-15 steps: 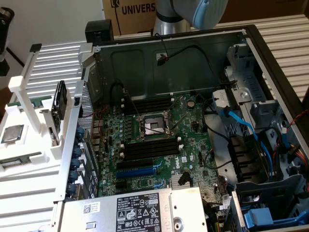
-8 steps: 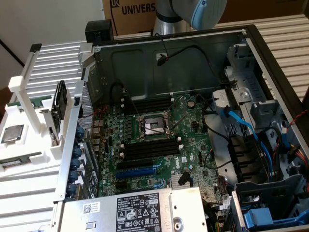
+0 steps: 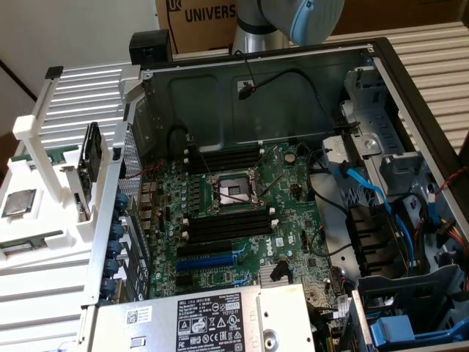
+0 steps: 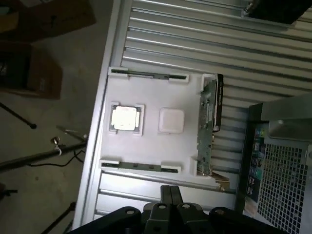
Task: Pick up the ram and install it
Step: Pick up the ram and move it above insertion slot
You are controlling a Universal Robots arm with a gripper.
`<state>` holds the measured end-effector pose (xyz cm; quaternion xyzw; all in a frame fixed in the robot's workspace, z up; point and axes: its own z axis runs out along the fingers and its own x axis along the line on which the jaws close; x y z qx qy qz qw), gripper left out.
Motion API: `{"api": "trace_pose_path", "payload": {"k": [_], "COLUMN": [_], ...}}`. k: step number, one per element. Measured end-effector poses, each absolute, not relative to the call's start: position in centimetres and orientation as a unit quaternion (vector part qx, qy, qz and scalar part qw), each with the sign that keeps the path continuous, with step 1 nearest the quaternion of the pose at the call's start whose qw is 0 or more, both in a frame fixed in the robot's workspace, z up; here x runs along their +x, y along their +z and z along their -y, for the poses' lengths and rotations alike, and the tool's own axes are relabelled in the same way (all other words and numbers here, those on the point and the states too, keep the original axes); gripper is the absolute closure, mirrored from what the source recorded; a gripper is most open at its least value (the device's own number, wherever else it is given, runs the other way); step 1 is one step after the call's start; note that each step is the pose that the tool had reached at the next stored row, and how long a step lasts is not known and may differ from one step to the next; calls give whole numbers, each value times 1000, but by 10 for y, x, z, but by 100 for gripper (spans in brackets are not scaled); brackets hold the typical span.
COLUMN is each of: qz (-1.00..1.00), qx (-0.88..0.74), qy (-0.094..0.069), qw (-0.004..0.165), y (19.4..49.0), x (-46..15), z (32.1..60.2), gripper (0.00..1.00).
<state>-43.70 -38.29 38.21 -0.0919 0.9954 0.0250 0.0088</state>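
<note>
While the fingers are hanging closed and empty above the white tray, the ram is standing upright along the tray edge closest to them, between white clips. If they came down shut, they would likely be striking the stick. The upright card and the computer case are crowding one side, while a tall white post is rising from the middle of the tray.

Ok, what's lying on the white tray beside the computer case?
The white tray holds a ram stick along one edge, a second ram stick opposite, a silver processor chip and an upright circuit card. What lies beneath them is covered.
</note>
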Motion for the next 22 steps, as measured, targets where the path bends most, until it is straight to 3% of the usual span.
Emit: {"api": "trace_pose_path", "payload": {"k": [22], "qz": [-946], "qx": [-323], "qy": [26], "qw": [3], "y": [378], "x": [-437], "z": [383], "gripper": [90]}}
